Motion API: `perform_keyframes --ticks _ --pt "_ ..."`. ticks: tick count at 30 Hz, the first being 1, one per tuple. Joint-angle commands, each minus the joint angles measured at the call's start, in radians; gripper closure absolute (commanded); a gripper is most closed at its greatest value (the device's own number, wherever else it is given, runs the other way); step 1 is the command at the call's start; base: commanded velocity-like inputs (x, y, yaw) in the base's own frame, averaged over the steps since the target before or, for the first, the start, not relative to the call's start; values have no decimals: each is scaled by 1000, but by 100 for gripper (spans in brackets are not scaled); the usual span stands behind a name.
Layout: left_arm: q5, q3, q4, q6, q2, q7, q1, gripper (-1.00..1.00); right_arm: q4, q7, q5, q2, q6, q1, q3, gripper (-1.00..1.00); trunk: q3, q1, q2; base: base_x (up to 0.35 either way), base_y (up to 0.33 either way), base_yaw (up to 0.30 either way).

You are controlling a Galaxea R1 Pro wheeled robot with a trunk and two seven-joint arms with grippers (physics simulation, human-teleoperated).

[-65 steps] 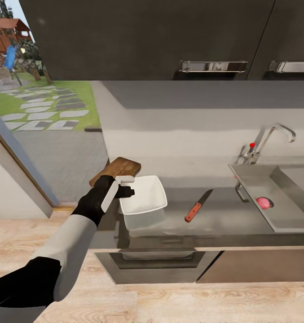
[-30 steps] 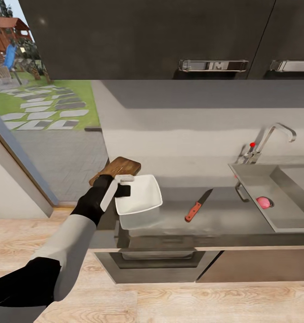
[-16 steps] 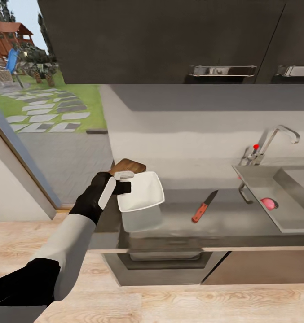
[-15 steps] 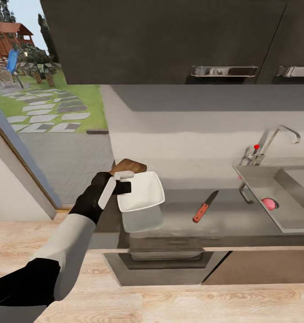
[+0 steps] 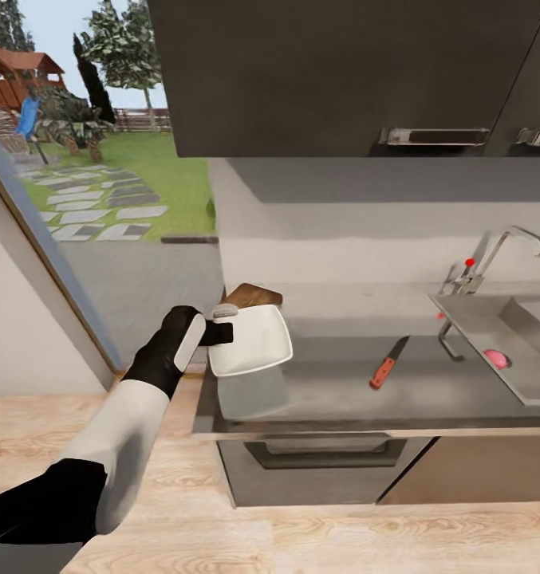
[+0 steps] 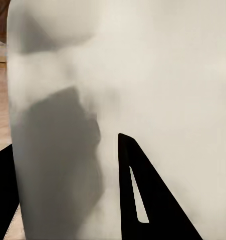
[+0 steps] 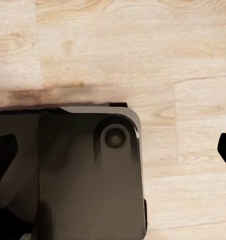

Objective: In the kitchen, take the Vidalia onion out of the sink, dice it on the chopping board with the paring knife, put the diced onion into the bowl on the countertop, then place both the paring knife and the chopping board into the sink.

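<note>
In the head view the whole scene has slid right since a moment ago, so the camera moved; the left hand still grips the bowl above the bench, leaving the chopping board behind it slightly more covered. The paring knife lies mid-bench, the Vidalia onion in the sink. Left wrist view: white bowl wall between dark fingers. Right wrist view: the right hand's fingertips spread wide apart over the wooden floor.
</note>
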Motion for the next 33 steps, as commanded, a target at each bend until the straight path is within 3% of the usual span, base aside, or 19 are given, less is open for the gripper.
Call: perform_keyframes --ticks 1,17,33 --pt "12 -2 -1 3 1 9 -1 100 0 0 -3 0 -4 0 -1 -100 0 0 -1 -97 264 0" --pt "12 -3 -1 2 7 8 -1 100 0 0 -3 0 -4 0 -1 -100 25 0 -1 -53 283 -3" --pt "12 -4 -1 3 14 8 -1 100 0 0 -3 -1 -4 0 -1 -100 42 0 -1 -1 300 -100"
